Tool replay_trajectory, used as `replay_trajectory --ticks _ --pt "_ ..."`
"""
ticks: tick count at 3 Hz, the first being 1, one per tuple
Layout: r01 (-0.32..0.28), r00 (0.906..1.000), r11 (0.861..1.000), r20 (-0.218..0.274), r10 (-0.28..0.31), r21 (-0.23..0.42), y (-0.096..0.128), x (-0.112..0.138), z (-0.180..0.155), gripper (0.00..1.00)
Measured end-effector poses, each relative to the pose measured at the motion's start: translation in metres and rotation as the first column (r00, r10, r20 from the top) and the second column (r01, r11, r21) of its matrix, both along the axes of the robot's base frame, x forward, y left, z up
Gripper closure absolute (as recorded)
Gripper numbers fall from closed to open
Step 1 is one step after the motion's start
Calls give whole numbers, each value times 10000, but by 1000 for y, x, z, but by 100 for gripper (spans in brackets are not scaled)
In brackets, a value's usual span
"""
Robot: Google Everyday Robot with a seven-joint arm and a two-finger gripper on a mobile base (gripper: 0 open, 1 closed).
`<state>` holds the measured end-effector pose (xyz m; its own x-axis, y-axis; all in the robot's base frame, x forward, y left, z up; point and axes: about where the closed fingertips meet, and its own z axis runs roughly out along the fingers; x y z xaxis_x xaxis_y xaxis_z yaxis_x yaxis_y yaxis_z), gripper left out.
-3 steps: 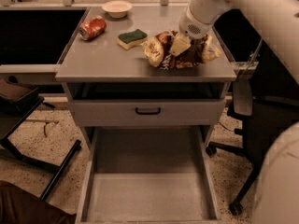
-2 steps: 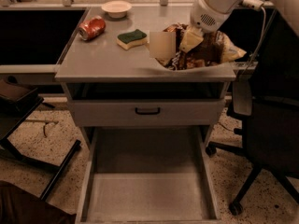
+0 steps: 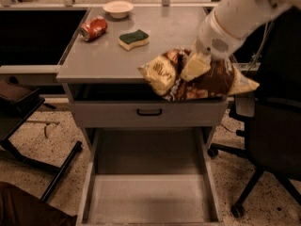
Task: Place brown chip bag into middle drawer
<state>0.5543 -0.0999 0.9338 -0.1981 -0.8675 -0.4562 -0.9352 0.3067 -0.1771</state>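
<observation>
The gripper (image 3: 197,68) was at the front right corner of the grey cabinet top (image 3: 178,29), reaching down from the white arm (image 3: 235,18) that entered from the upper right. Its pale fingers (image 3: 194,66) were closed on the brown chip bag (image 3: 215,81), pinching the crinkled foil near its middle. The bag hung crosswise in front of the top's front edge, one pale yellow end pointing left and the other right (whether it brushed the edge could not be told). Below it sat a closed drawer front (image 3: 108,114) with a black handle (image 3: 149,112). Lower down, the middle drawer (image 3: 150,199) stood pulled out toward the camera, its bare grey floor well beneath the bag. On the cabinet top a red soda can (image 3: 93,28) lay on its side at the left, a yellow sponge with a green top (image 3: 134,38) just right of it, and a small white bowl (image 3: 118,8) at the back. A dark office chair (image 3: 275,126) stood to the right of the cabinet
</observation>
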Motion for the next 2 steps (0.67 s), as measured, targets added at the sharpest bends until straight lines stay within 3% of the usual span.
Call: replay_trajectory --ticks 1,2 --pt "-520 9979 9938 -329 555 980 19 -39 -35 100" --pt "-882 9961 9860 89 878 1418 38 -52 -64 100"
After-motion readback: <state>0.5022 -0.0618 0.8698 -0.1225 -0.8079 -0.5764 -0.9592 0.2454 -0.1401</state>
